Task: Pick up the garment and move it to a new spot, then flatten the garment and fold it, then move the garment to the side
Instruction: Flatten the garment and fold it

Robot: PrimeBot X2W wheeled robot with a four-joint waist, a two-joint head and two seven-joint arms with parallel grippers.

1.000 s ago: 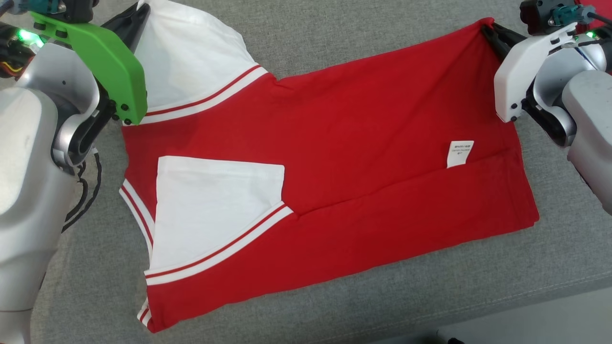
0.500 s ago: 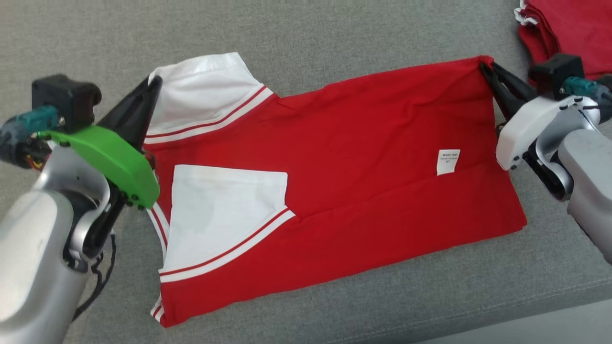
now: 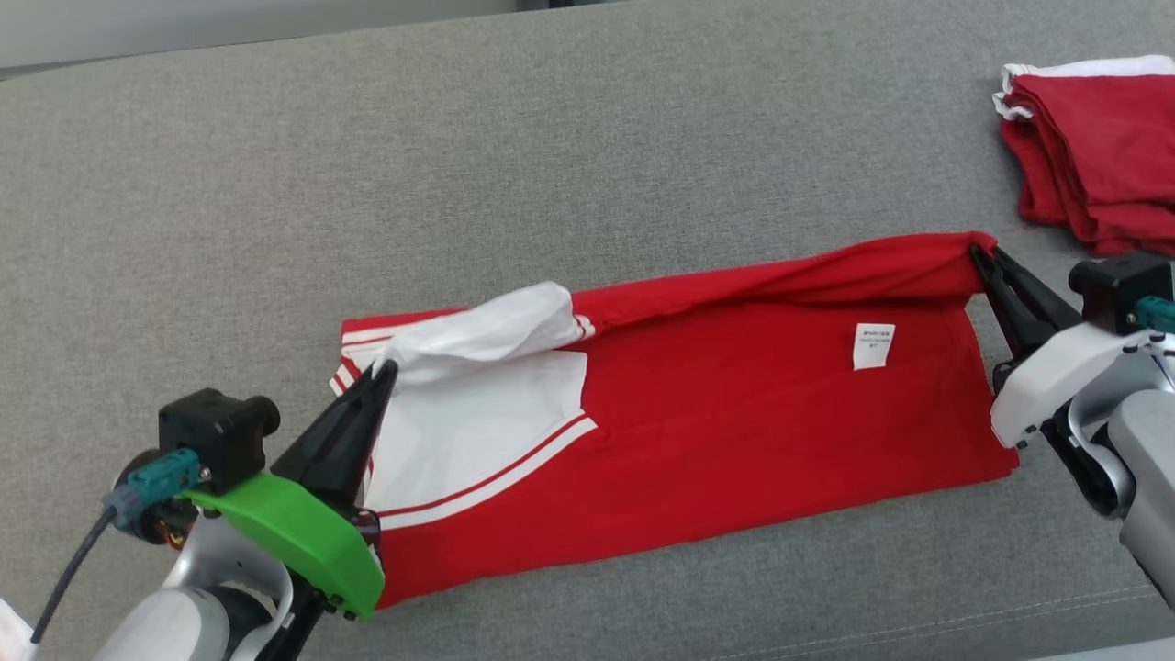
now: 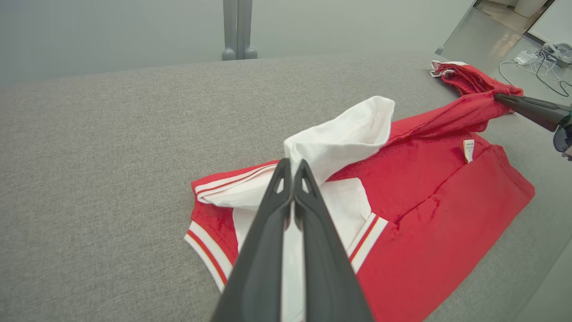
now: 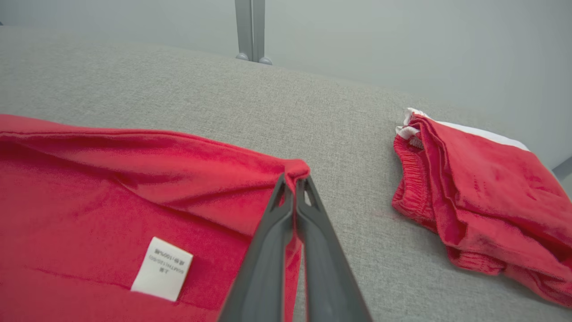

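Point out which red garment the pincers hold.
The spread shirt with white sleeves: left pincer and right pincer each pinch an edge. The folded pile lies apart, untouched.

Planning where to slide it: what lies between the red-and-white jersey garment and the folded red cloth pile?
Bare grey woven surface separates the red-and-white garment from the folded red pile, clearest in the right wrist view.

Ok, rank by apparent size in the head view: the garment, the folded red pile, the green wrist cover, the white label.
1. garment, by far largest.
2-3. folded red pile and green wrist cover: about alike; the cover is nearer the camera, the pile cut by the edge, so unranked.
4. white label, smallest.
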